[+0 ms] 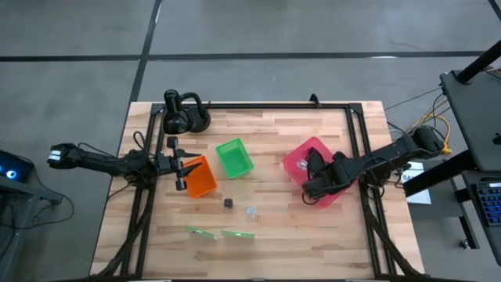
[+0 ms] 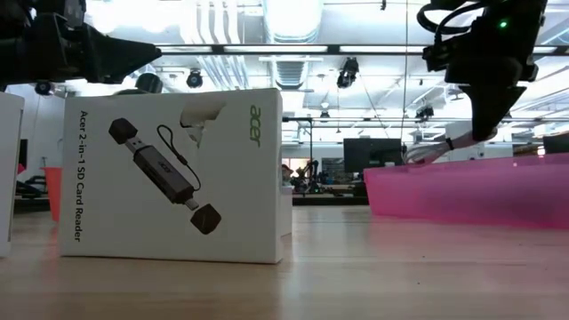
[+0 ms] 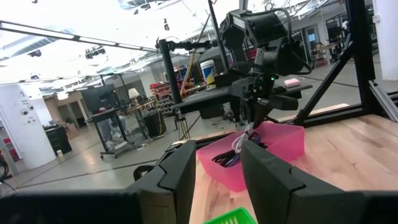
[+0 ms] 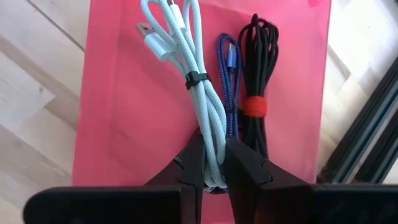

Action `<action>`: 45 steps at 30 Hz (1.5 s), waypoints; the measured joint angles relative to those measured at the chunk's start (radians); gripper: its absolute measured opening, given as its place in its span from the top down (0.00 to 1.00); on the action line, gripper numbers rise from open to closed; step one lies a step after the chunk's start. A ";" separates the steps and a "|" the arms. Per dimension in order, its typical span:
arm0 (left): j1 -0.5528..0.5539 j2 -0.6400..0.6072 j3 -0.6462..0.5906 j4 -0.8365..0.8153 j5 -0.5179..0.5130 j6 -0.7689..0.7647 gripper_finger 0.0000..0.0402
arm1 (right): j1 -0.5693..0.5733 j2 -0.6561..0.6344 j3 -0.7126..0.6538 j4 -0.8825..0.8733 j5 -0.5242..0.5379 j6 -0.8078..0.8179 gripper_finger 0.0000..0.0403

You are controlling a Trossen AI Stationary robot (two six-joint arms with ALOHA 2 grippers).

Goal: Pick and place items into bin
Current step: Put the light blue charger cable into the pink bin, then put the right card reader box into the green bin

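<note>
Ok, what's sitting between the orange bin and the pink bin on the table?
The green bin. The high view shows it standing apart from both the orange bin and the pink bin, with bare wood on either side of it.

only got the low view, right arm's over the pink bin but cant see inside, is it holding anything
Observer: yes, the right gripper is shut on a pale blue braided cable over the pink plastic bin
Operator: anything else in there
Observer: a dark blue braided cable and a black coiled cable with a red tie
Operator: whats left on the table
Observer: a tiny black cube, a clear bit and upright white Acer card reader boxes
</note>
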 joint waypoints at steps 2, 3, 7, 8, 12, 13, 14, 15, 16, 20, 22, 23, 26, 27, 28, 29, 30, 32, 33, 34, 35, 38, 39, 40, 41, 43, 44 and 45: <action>0.000 0.000 0.000 0.000 0.000 0.000 0.72 | 0.000 0.000 0.000 0.000 0.009 -0.017 0.91; 0.000 0.000 0.000 0.000 0.000 0.000 0.72 | -0.001 0.000 0.000 0.000 0.010 -0.018 0.91; 0.000 0.000 0.000 0.000 0.000 0.000 0.72 | 0.000 0.000 0.000 0.001 0.011 -0.021 0.91; 0.000 0.000 0.000 0.000 0.000 0.000 0.72 | 0.000 0.000 0.000 0.001 0.011 -0.021 0.91; 0.000 0.000 0.000 0.000 0.000 0.000 0.72 | 0.000 0.000 0.000 0.001 0.011 -0.026 0.91; 0.000 0.000 0.000 0.000 0.000 0.000 0.72 | 0.000 0.000 0.000 0.001 0.011 -0.025 0.91; 0.000 0.000 0.000 0.000 0.000 0.000 0.72 | 0.000 0.000 0.000 0.001 0.011 -0.025 0.91; 0.000 0.000 0.000 0.000 0.000 0.000 0.72 | 0.000 0.000 0.000 0.001 0.011 -0.026 0.91; 0.000 0.000 0.000 0.000 0.000 0.000 0.72 | 0.000 0.000 0.000 0.002 0.011 -0.029 0.91; 0.000 0.000 0.000 0.000 0.000 0.000 0.72 | 0.000 0.000 0.000 0.002 0.011 -0.029 0.89; 0.000 0.000 0.000 0.000 0.000 0.000 0.72 | 0.000 0.000 0.000 0.002 0.011 -0.029 0.85; 0.000 0.000 0.000 0.000 0.000 0.000 0.72 | 0.000 0.000 0.000 0.002 0.011 -0.029 0.83; 0.000 0.000 0.000 0.000 0.000 0.000 0.72 | 0.000 0.001 0.000 0.003 0.012 -0.029 0.76; 0.000 0.000 0.000 0.000 0.000 0.000 0.72 | 0.000 0.001 0.000 0.003 0.013 -0.029 0.74; 0.000 0.000 0.000 0.000 0.000 0.000 0.72 | 0.000 0.001 0.000 0.004 0.015 -0.029 0.72; 0.000 0.000 0.000 0.000 0.000 0.000 0.72 | 0.000 0.001 0.000 0.004 0.016 -0.029 0.70; 0.000 0.000 0.000 0.000 0.000 0.000 0.72 | 0.000 0.001 0.000 0.005 0.019 -0.029 0.68; 0.000 0.000 0.000 0.000 0.000 0.000 0.72 | 0.000 0.001 0.000 0.006 0.042 -0.031 0.64; 0.000 0.000 0.000 0.000 0.000 0.000 0.72 | 0.000 0.001 0.000 0.008 0.048 -0.039 0.63; 0.000 0.000 0.000 0.000 0.000 0.000 0.72 | 0.000 0.001 0.000 0.011 0.060 -0.053 0.62; 0.000 0.000 0.000 0.000 0.000 0.000 0.72 | 0.000 0.001 0.000 0.017 0.070 -0.074 0.61; 0.000 0.000 0.000 0.000 0.000 0.000 0.72 | 0.000 0.001 0.000 0.065 0.122 -0.143 0.59; 0.000 0.000 0.000 0.000 0.000 0.000 0.72 | 0.000 0.001 0.000 0.088 0.135 -0.170 0.59; 0.000 0.000 0.000 0.000 0.000 0.000 0.72 | 0.000 0.001 0.000 0.111 0.143 -0.197 0.59; 0.000 0.000 0.000 0.000 0.000 0.000 0.72 | 0.000 0.001 0.000 0.136 0.145 -0.224 0.59; 0.000 0.000 0.000 0.000 0.000 0.000 0.72 | 0.000 0.001 0.000 0.183 0.145 -0.271 0.60; 0.000 0.000 0.000 0.000 0.000 0.000 0.72 | 0.000 0.001 0.002 0.207 0.145 -0.297 0.60; 0.000 0.000 0.000 0.000 0.000 0.000 0.72 | 0.000 0.001 0.003 0.240 0.145 -0.327 0.60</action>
